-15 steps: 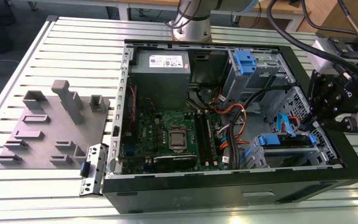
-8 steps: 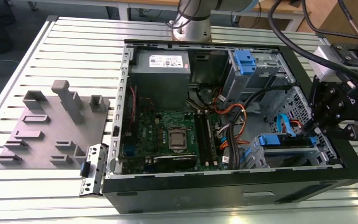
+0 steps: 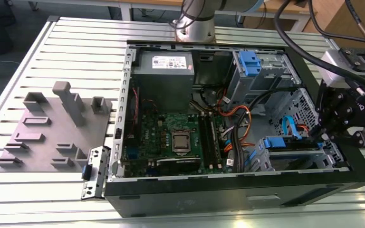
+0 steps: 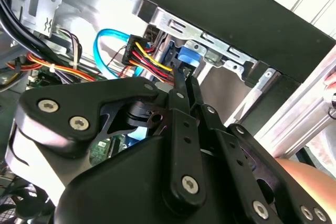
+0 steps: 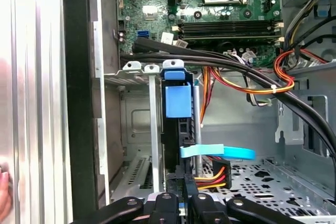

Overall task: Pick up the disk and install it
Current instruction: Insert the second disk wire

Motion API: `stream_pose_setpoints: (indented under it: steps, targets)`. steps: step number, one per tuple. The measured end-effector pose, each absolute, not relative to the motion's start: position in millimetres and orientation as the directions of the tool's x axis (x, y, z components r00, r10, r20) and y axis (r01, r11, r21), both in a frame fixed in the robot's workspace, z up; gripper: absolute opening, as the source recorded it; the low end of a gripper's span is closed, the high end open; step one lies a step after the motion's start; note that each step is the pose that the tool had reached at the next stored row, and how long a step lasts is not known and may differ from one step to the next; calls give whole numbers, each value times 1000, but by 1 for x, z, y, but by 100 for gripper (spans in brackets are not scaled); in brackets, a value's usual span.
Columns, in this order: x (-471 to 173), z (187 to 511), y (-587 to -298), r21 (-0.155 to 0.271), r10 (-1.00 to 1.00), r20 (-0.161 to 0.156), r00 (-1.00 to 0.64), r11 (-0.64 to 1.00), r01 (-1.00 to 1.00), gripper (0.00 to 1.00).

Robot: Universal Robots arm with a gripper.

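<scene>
Closest to the lens in both wrist views is the gripper (image 5: pixel 181 203) itself, black linkages hogging the foreground, so I'm basically peeking past my own hardware here. It's hanging over the drive cage (image 3: pixel 296 154) at the corner of the open computer case (image 3: pixel 233 190), on the exterior view's right. The disk (image 5: pixel 177 129) is sitting on edge in that cage, between the metal bay walls, blue caddy tab (image 5: pixel 177 100) facing toward the motherboard (image 3: pixel 169 137). Its long axis is running along the slot, from the tab end back toward the end where the power cable (image 5: pixel 215 174) and the light blue data cable (image 5: pixel 220 153) are plugged in. The fingers look drawn together right at the cabled end of the disk, but I honestly can't tell whether they're clamping it or just touching. My take on doing this bit well: I'm keeping the push straight along the slot so the rails don't bind, and watching those cables so nothing gets pinched.
</scene>
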State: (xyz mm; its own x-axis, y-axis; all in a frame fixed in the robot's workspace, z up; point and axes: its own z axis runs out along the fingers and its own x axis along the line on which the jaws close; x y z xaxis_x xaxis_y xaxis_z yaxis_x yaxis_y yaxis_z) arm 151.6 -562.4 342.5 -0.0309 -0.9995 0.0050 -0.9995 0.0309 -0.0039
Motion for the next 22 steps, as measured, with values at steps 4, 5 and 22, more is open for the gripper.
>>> stream_pose_setpoints:
  steps: [4,5,22]
  targets:
    - [151,341,-564,-4,-1000,5,-30,30,-1000,16]
    - [151,340,-564,-4,-1000,5,-30,30,-1000,16]
    - [150,338,-564,-4,-1000,5,-30,30,-1000,24]
